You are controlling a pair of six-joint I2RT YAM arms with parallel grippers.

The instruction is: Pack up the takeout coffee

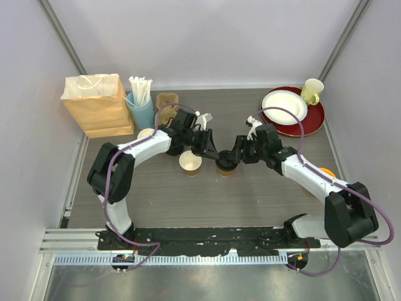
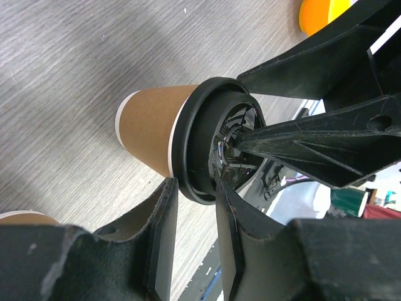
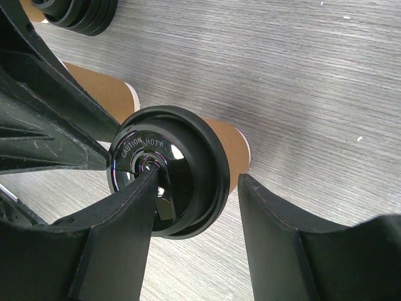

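A brown kraft cup (image 1: 225,168) with a black lid (image 2: 200,141) stands mid-table, between both grippers. My left gripper (image 2: 194,185) is part open around the lid's rim, one finger outside and one on top; it reaches in from the left in the top view (image 1: 213,153). My right gripper (image 3: 197,179) is open astride the same lid (image 3: 169,169): one finger rests on the lid's centre, and the other stands clear of the cup wall. It reaches in from the right (image 1: 237,153). A second brown cup (image 1: 190,163) stands just to the left without a lid.
A kraft paper bag (image 1: 97,103), a blue cup of straws (image 1: 141,110) and a cardboard carrier (image 1: 168,100) stand at the back left. A red plate (image 1: 313,122) with a yellow mug (image 1: 312,91) is at the back right. A stack of black lids (image 3: 78,15) lies near the cups. An orange object (image 1: 327,171) sits beside the right arm.
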